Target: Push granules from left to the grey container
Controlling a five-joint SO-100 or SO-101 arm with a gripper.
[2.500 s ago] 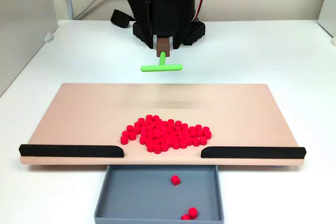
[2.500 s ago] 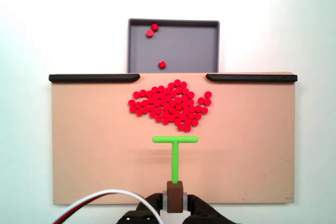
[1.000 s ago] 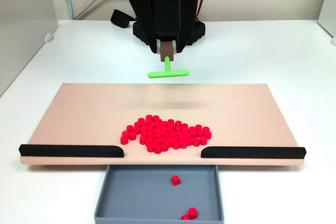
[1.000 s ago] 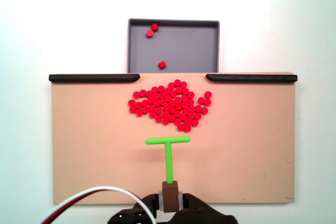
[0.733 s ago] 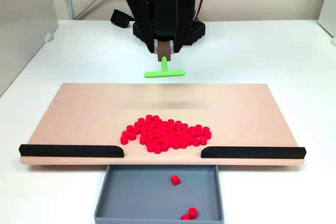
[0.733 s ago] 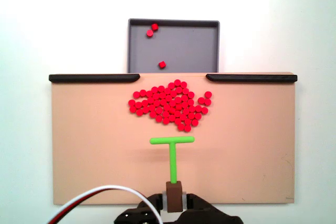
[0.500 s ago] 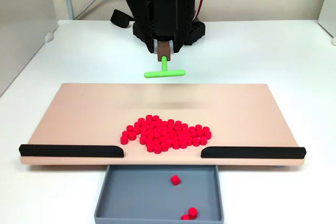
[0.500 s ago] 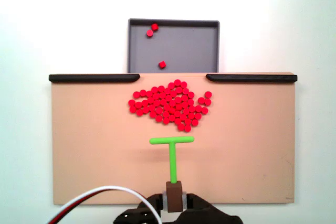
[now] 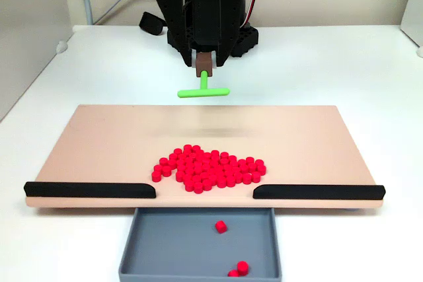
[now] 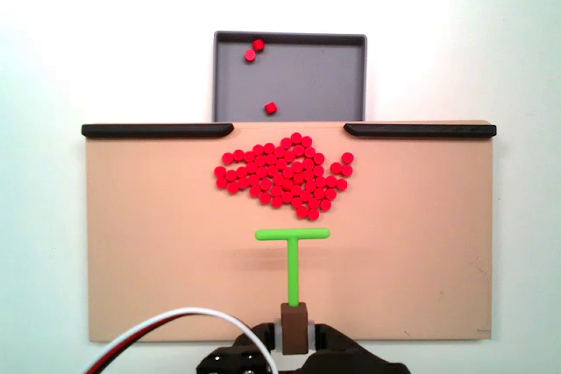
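the gripper (image 10: 292, 332) is closed on the green t-shaped pusher (image 10: 292, 256), which hangs above the beige board (image 10: 140, 243) near its arm-side edge, apart from the granules (image 10: 285, 176). these lie near the gap before the grey container (image 10: 316, 76). next, i think: lower the pusher and push forward

The end effector (image 9: 204, 64) holds a green pusher (image 9: 203, 92) above the beige board (image 9: 99, 143), behind the granules (image 9: 208, 168).

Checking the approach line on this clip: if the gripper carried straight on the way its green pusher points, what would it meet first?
Probably the granules: the green pusher in the gripper points at their near edge, though it looks raised above the beige board, so height is unclear.
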